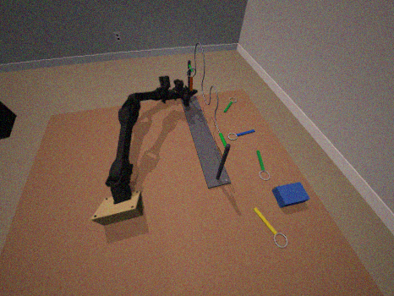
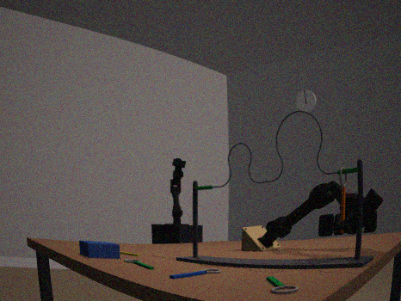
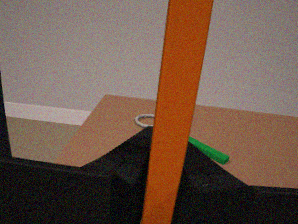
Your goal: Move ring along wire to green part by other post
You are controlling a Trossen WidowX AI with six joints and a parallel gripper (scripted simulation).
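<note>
The base strip (image 1: pixel 202 140) (image 2: pixel 275 261) seemingly lies between arm (image 1: pixel 123 144) (image 2: pixel 297 211) and block (image 1: pixel 291 194) (image 2: pixel 99 249).

The handle (image 1: pixel 191 83) (image 2: pixel 342 204) (image 3: pixel 178 100) is coloured a plain orange, and the ring (image 1: pixel 191 72) (image 2: pixel 342 176) above it is tinted pale grey. The wire (image 1: pixel 205 68) (image 2: pixel 299 112) is shown in thin grey, with green at its end parts. Both posts (image 1: pixel 223 162) (image 2: pixel 195 219) and the long base strip (image 1: pixel 205 148) (image 2: pixel 275 262) are coloured dark grey. Warm brown is seen across the desk (image 1: pixel 169 254) (image 2: pixel 142 284) (image 3: pixel 250 145). The box (image 1: pixel 291 194) (image 2: pixel 99 249) is coloured solid blue; among the loose handles, green, blue and yellow are seen. The arm (image 1: pixel 124 145) (image 2: pixel 297 212) is finished in black, its mounting block (image 1: pixel 127 210) (image 2: pixel 248 240) in pale tan.
</note>
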